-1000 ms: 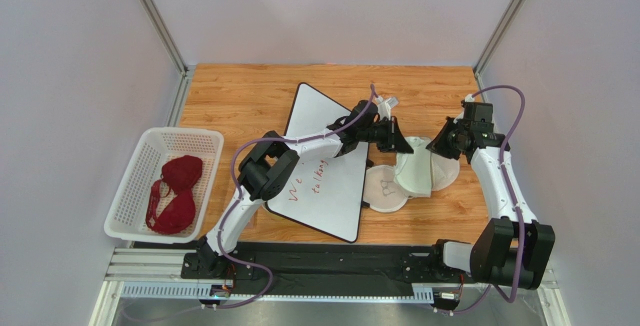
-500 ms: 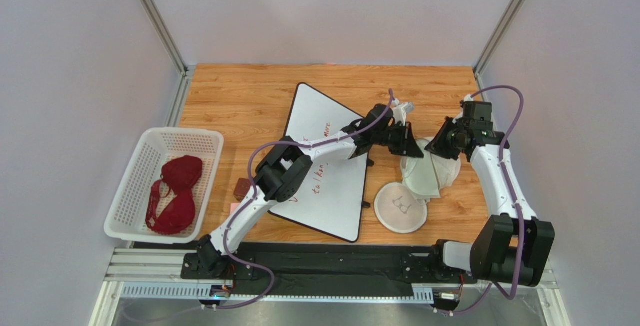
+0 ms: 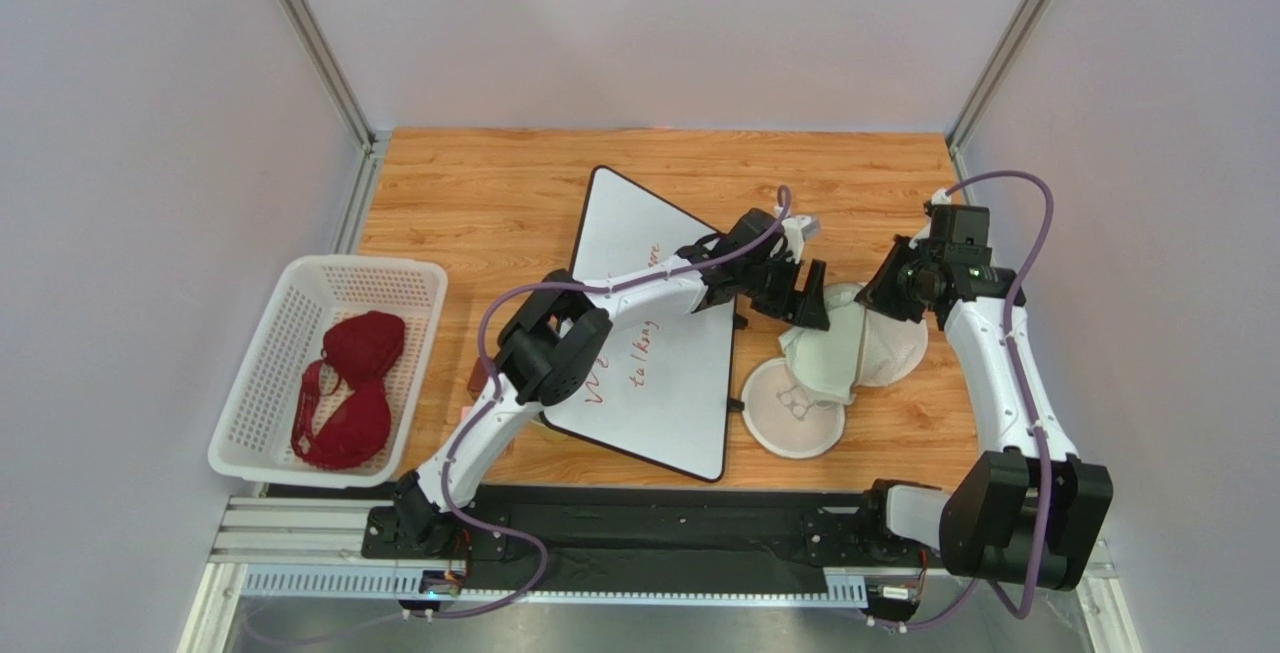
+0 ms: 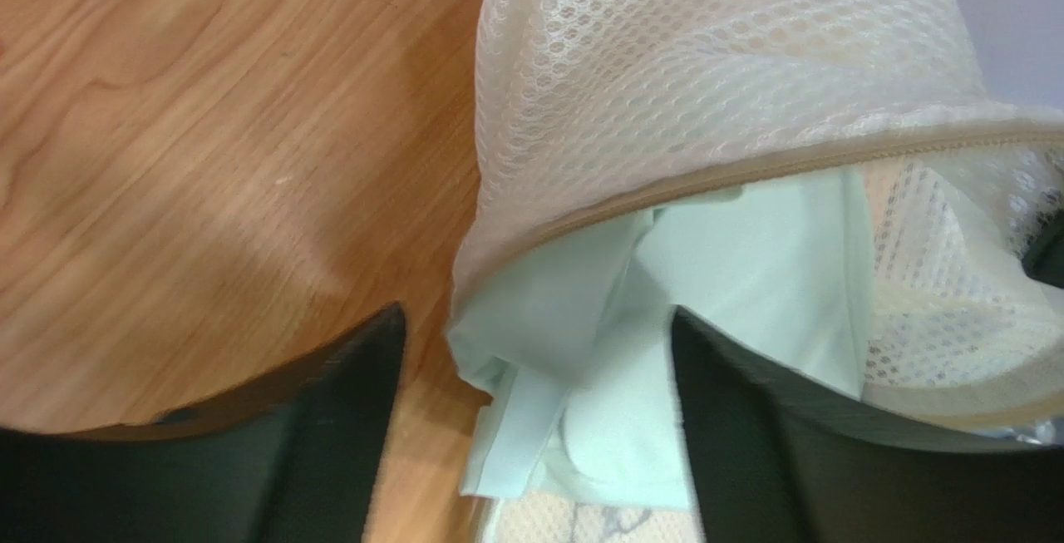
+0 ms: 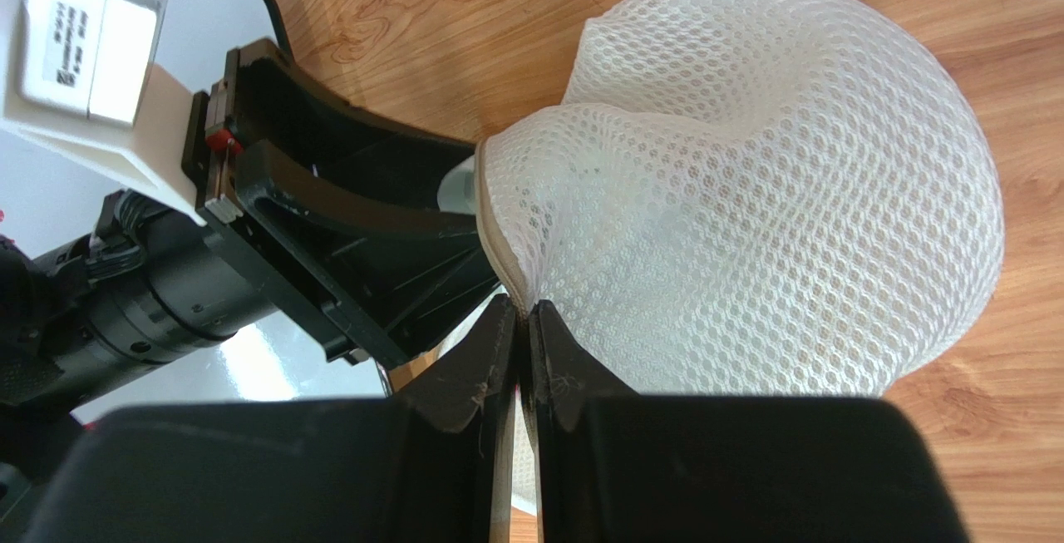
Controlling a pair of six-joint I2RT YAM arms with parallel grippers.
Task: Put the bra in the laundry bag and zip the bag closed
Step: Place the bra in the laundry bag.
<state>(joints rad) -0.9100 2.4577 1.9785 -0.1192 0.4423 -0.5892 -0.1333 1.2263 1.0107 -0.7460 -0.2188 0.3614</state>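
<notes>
Spanning the top view, the wooden table (image 3: 451, 188) carries a whiteboard (image 3: 661, 368) tilted across its middle, and the white basket (image 3: 259, 383) sits at its left edge. The bra (image 3: 353, 383) lies in that basket, well apart from both arms. The laundry bag (image 3: 872, 346) is on the right half of the table, unzipped, and its disc lid (image 3: 789, 413) is flopped flat on the wood beside the whiteboard's corner. The step in hand looks like loading a pale green garment into the open bag. The right arm's fingers (image 5: 462, 381) are together, clamped on the bag's zipper rim and holding the mesh dome up. The left arm's fingers (image 4: 337, 443) stand apart around the rim and a fold of the pale green garment, gripping nothing. The next move probably calls for the left arm to close its fingers again by the bag while the right keeps the mouth raised. Room is tight by the bag, where the two wrists sit close together. The basket's walls and the frame post just beside it narrow the approach, but the far half of the table gives free space.
</notes>
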